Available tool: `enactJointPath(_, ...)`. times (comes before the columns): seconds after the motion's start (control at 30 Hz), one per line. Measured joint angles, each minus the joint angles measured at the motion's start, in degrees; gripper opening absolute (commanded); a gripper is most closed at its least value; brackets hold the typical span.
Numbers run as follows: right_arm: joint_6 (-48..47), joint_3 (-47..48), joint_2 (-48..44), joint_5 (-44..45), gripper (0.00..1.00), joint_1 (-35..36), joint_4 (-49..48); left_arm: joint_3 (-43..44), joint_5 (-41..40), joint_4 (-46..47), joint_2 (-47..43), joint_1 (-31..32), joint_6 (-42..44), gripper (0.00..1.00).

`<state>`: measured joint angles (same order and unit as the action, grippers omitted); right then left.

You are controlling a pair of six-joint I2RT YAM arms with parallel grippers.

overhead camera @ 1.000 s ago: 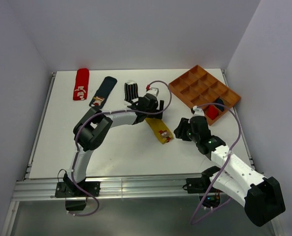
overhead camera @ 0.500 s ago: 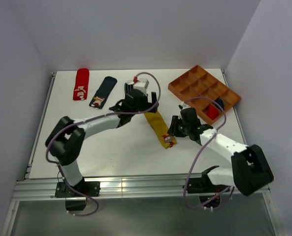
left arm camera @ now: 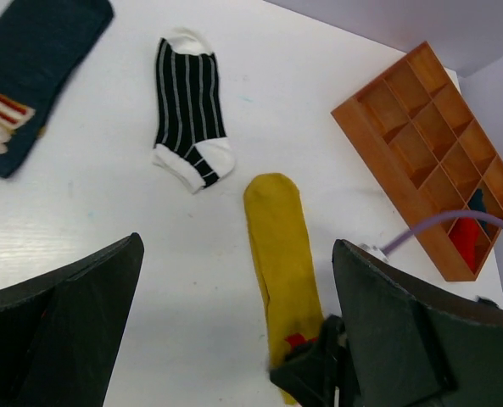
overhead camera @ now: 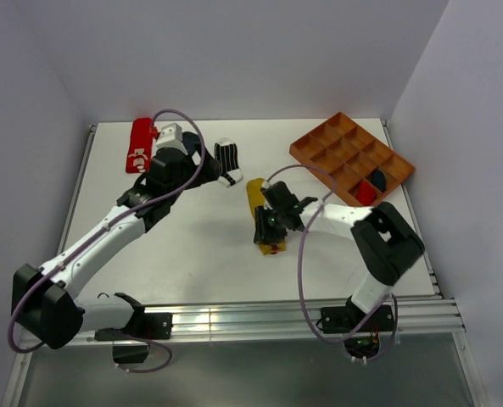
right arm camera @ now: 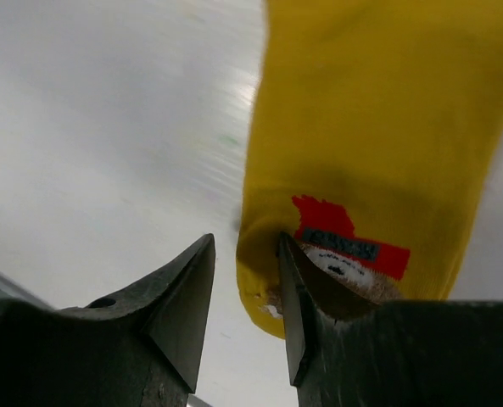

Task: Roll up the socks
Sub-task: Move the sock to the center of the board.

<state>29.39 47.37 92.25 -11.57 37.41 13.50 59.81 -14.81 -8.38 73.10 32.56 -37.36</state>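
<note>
The mustard yellow sock (overhead camera: 259, 200) lies flat mid-table, its cuff with a red label toward me. My right gripper (overhead camera: 269, 230) is low at that cuff. In the right wrist view its jaws (right arm camera: 244, 246) stand narrowly apart, one finger (right arm camera: 315, 292) on the cuff of the sock (right arm camera: 378, 127), the other on the table beside its edge. My left gripper (overhead camera: 176, 163) is raised at the back left, open and empty (left arm camera: 238, 250). The striped sock (overhead camera: 227, 159), a red sock (overhead camera: 137, 147) and the navy sock with a patch (left arm camera: 30, 76) lie flat along the back.
A wooden compartment tray (overhead camera: 332, 144) stands at the back right, with a rolled red sock (overhead camera: 366, 193) and a navy one (overhead camera: 378, 180) in its near cells. The tray (left arm camera: 404, 127) also shows in the left wrist view. Walls close in the table on three sides.
My left arm swung from the mustard sock back and left toward the red sock. My right gripper moved left to the sock's cuff. The sock now lies straighter, shifted slightly left.
</note>
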Motion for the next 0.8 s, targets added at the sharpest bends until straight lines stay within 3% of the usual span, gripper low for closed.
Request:
enactJointPath(0.2,2.40,17.14,14.25,-7.41,0.47,3.56,0.46,-0.57,-0.13,-7.17,-9.22,-3.52,0.83,1.00)
enactJointPath(0.37,0.37,29.09,18.43,-7.85,0.47,7.13,1.29,-0.61,-0.48,-10.19,-16.98,-5.07,3.96,1.00)
enactJointPath(0.57,-8.46,30.93,15.41,4.13,0.47,7.69,4.83,-5.64,0.02,-10.16,-24.81,-5.16,9.11,0.99)
enactJointPath(0.8,-14.78,30.58,15.72,12.44,0.47,-1.64,6.16,-12.74,0.00,-10.60,-28.79,-5.16,12.39,1.00)
